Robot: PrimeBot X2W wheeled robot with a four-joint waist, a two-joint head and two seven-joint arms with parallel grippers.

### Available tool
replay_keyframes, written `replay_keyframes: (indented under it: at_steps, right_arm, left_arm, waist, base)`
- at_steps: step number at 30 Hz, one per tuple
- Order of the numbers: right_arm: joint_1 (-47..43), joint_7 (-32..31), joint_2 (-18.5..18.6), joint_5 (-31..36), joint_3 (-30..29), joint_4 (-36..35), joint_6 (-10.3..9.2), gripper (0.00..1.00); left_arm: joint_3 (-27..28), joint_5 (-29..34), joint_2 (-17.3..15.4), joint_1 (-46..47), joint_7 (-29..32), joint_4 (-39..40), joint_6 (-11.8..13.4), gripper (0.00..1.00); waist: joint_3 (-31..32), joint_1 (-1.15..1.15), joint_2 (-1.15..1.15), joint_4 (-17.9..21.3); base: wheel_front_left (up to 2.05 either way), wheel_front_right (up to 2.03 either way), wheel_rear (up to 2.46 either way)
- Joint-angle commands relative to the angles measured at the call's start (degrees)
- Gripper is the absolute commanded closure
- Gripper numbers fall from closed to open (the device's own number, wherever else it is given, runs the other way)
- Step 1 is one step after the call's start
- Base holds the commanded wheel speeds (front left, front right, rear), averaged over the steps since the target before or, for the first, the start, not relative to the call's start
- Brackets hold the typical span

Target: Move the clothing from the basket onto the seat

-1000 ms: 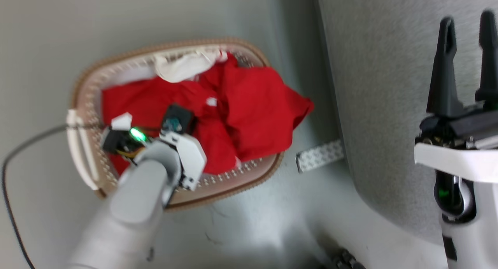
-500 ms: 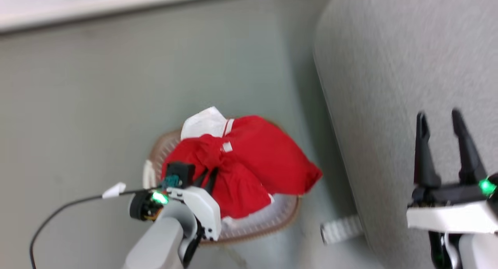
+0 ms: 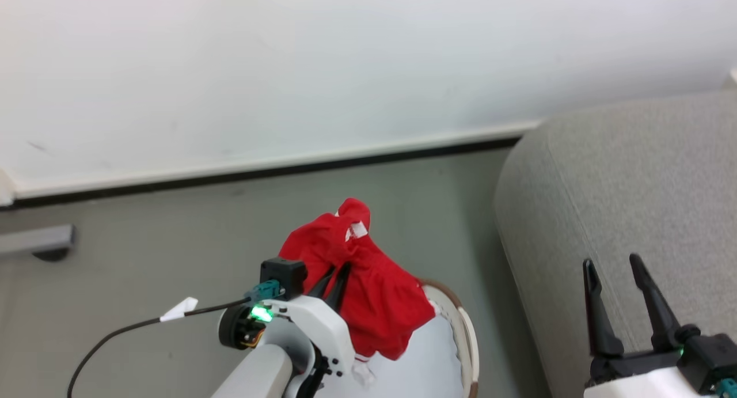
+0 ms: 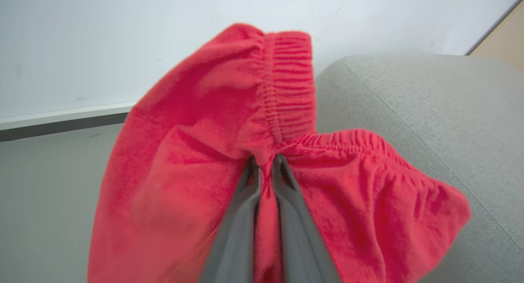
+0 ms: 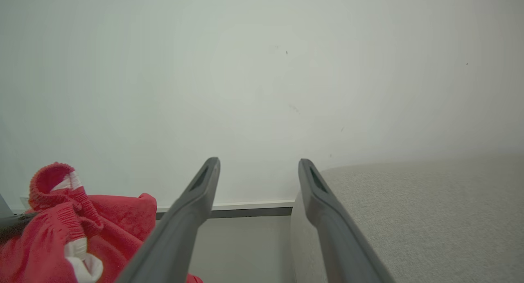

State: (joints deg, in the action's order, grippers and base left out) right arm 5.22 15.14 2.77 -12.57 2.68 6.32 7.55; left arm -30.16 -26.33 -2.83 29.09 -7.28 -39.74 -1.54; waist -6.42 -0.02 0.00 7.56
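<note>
The red clothing (image 3: 368,288) hangs in the air above the basket (image 3: 465,334), pinched by my left gripper (image 3: 337,269), which is shut on it. In the left wrist view the two fingers close on the gathered waistband of the clothing (image 4: 262,123). A pale cloth (image 3: 420,369) lies inside the basket below. The grey seat (image 3: 622,173) rises to the right, its rounded arm nearest the basket. My right gripper (image 3: 613,264) stands open at the lower right in front of the seat, holding nothing. In the right wrist view the clothing (image 5: 61,229) hangs at the lower left.
A white wall with a dark baseboard (image 3: 259,170) runs across the back. A black cable (image 3: 132,329) trails from my left wrist over the grey floor. A grey bar (image 3: 34,241) sticks in at the far left.
The head camera has tilted up, bringing the wall into view. My left gripper has lifted the red clothing up and out of the basket. The right gripper stays open.
</note>
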Motion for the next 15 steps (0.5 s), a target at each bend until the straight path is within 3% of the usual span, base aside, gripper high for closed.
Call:
replay_keyframes:
  at_steps: [1, 15]
  right_arm:
    - [-1.3, 0.0, 0.2, 0.6, 0.0, 0.3, -0.12, 0.00]
    - [-6.3, 0.0, 0.2, 2.5, 1.2, 2.7, -0.12, 0.00]
  left_arm:
    - [0.0, -0.5, -0.1, -0.9, 0.4, 1.5, 0.4, 1.00]
    - [1.5, -2.0, -3.3, -2.7, 6.0, 18.9, 4.4, 1.00]
  waist:
    - [3.6, 0.02, 0.00, -1.7]
    - [9.8, 0.02, 0.00, -1.5]
  base:
    - [0.00, 0.00, 0.00]
    - [0.00, 0.00, 0.00]
